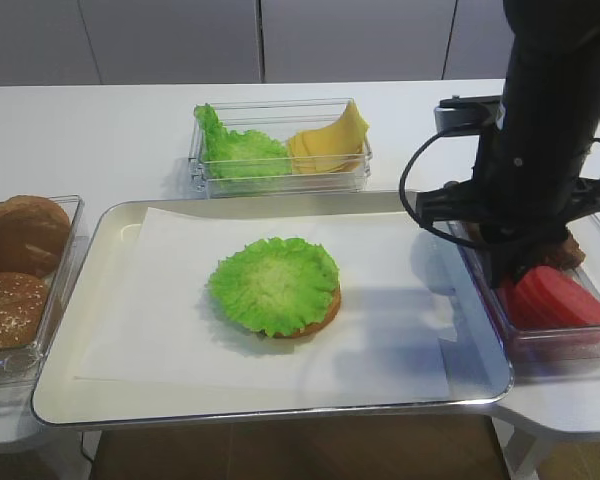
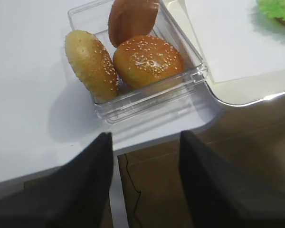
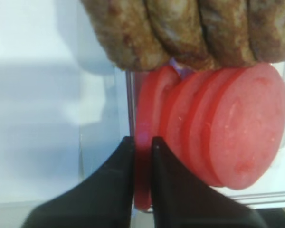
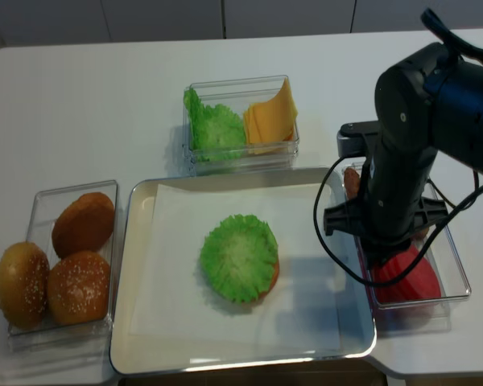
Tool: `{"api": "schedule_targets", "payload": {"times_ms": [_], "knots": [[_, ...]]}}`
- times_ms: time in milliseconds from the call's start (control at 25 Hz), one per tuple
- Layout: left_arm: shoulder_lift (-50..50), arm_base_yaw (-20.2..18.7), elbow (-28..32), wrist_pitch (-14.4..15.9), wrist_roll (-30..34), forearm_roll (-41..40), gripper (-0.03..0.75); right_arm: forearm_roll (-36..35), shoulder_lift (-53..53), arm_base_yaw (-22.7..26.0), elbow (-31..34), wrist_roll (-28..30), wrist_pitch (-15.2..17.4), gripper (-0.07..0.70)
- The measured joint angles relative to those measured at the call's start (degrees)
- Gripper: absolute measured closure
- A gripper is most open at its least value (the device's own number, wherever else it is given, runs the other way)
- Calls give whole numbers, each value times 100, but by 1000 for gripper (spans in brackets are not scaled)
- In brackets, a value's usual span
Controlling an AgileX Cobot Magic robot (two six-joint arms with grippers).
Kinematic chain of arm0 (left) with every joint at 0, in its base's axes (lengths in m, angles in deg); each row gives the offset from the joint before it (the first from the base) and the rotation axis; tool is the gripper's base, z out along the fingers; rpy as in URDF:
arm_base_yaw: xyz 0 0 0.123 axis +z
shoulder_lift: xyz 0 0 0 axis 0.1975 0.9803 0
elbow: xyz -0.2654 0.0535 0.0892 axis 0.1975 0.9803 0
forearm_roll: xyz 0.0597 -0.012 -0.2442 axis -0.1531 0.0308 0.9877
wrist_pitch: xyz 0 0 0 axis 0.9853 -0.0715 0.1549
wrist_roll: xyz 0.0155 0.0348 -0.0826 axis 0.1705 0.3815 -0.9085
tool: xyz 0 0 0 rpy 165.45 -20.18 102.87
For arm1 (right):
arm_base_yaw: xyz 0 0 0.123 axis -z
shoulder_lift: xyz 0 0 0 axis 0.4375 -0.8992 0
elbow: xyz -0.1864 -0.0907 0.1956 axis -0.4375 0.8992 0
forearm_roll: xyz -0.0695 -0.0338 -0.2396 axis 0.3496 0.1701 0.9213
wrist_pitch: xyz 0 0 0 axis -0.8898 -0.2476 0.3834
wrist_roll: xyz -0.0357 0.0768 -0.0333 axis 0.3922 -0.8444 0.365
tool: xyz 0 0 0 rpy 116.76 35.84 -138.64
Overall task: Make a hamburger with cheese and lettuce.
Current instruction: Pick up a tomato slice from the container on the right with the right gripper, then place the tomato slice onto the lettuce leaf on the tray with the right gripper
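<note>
Right end effector (image 3: 142, 156) down in the clear plastic box (image 4: 459, 273) at the tray's right, clamped on the leftmost red round tomato slice (image 3: 147, 142), brown meat patties (image 3: 190, 28) just behind. Left end effector (image 2: 145, 156) apart, above the surface edge near the seeded brown buns (image 2: 147, 59). Low hamburger (image 1: 276, 285), tan bun under frilly green lettuce, mid-paper on the silver tray (image 1: 280, 410); pale yellow cheese slices (image 1: 330, 140) beside spare lettuce (image 1: 240, 150) in the far box.

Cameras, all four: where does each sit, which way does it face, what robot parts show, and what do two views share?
Exterior high: front of the table, angled down at the tray and hamburger; right arm shows.
Realsense: overhead, steeper, same layout; right arm shows.
Right wrist: looks past the right pincer, shut on a tomato slice beside the meat patties.
Left wrist: looks past the open left pincer at the seeded buns.
Shared: the exterior high and realsense views show the lettuce and cheese box.
</note>
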Motion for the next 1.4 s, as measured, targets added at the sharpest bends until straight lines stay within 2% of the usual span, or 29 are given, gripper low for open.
{"api": "schedule_targets", "payload": {"times_ms": [320, 1000, 1400], "knots": [[0, 0, 0, 0, 0, 0, 373, -39, 0, 0, -489, 37, 207, 553], [0, 0, 0, 0, 0, 0, 373, -39, 418, 0, -524, 60, 197, 553], [0, 0, 0, 0, 0, 0, 373, -39, 514, 0, -949, 70, 209, 553]]}}
